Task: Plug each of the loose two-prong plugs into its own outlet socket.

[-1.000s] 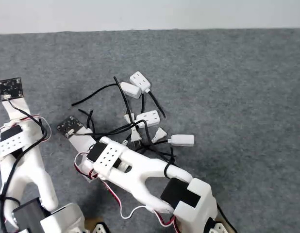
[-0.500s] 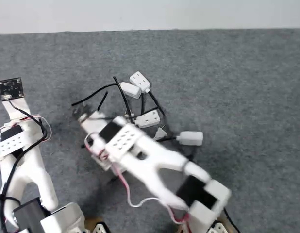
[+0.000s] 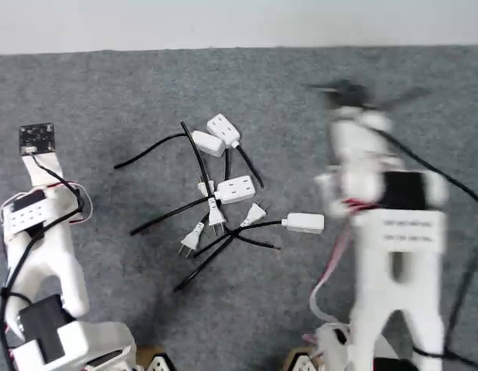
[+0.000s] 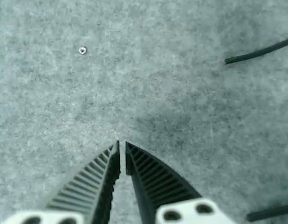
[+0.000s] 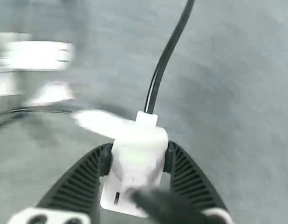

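Note:
Several white two-prong plugs point(image 3: 257, 211) and outlet sockets point(image 3: 237, 188) lie tangled with black cords at the table's middle. One socket point(image 3: 305, 222) lies apart on the right of the heap. My right gripper point(image 5: 138, 151) is shut on a white corded block point(image 5: 134, 163); I cannot tell whether it is a plug or a socket. Its black cord point(image 5: 165, 60) runs away from the jaws. In the high view this gripper point(image 3: 345, 94) is blurred at the right of the heap. My left gripper point(image 4: 121, 147) is shut on nothing, low over bare carpet at the far left.
Grey carpet point(image 3: 425, 77) covers the table, with a pale wall strip at the back. A tiny screw point(image 4: 82, 50) lies on the carpet ahead of the left gripper. Two loose cord ends point(image 4: 258, 53) lie near it. The left arm point(image 3: 38, 232) stands at the left edge.
The right arm swung from over the left of the heap to the right side of the table. The socket on the right slid slightly rightward. The left arm shifted a little.

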Controlling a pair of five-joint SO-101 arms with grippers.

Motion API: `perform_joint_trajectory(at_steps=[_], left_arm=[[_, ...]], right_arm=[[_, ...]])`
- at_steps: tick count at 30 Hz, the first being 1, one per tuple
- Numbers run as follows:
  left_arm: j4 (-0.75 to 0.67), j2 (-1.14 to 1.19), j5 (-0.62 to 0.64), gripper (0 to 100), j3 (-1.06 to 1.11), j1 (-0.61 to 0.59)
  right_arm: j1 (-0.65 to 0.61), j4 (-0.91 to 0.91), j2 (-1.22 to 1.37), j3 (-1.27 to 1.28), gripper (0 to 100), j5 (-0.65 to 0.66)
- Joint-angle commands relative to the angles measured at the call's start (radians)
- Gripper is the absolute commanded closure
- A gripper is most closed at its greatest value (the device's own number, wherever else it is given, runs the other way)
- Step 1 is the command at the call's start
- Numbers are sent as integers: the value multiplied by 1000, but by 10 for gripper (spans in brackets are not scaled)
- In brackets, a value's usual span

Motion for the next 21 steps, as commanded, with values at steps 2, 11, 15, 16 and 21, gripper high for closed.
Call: perform_joint_trajectory(at_steps=[2, 11, 15, 16, 21], left_arm=[[40, 0, -15, 937, -56, 12], [109, -2, -46, 870, -54, 124], [187, -3, -78, 870, -58, 252], [203, -3, -80, 870, -58, 296], [215, -89, -72, 870, -58, 479]], right_arm=[[496, -369, 1, 210, 990, 146], [800, -599, 398, 146, 990, 245], [857, -601, 618, -26, 986, 239], [869, -598, 668, -68, 980, 219], [895, -409, 871, -304, 767, 221]])
